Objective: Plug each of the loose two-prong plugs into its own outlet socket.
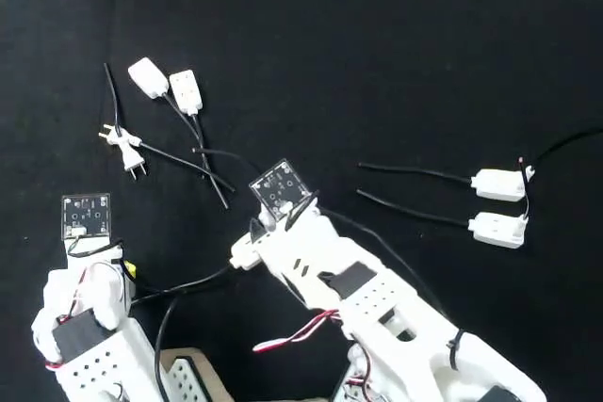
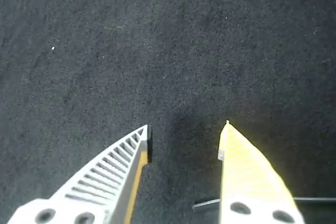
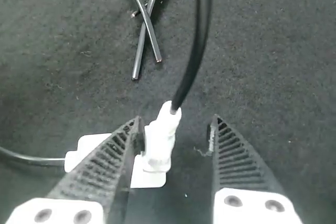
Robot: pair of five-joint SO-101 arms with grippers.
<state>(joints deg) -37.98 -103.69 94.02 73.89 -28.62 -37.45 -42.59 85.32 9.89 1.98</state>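
Note:
In the right wrist view a white two-prong plug (image 3: 160, 140) on a black cable stands upright on a white socket block (image 3: 149, 176). My right gripper (image 3: 176, 124) is open, with one finger on each side of the plug and neither touching it. From above, this plug and socket (image 1: 243, 253) lie under the right arm at mid-table. Two loose two-prong plugs lie at the left. Beyond them rest two white socket blocks (image 1: 146, 77) (image 1: 186, 89) with cables. My left gripper (image 2: 186, 127) is open over bare black cloth.
Two more white plug-and-socket pieces (image 1: 497, 184) (image 1: 497, 229) lie at the right with black cables running left. Loose cable ends (image 3: 144, 40) cross just beyond the right gripper. A cable stub (image 2: 206, 203) lies beside the left gripper's yellow finger. The left arm (image 1: 85, 327) sits at the front left.

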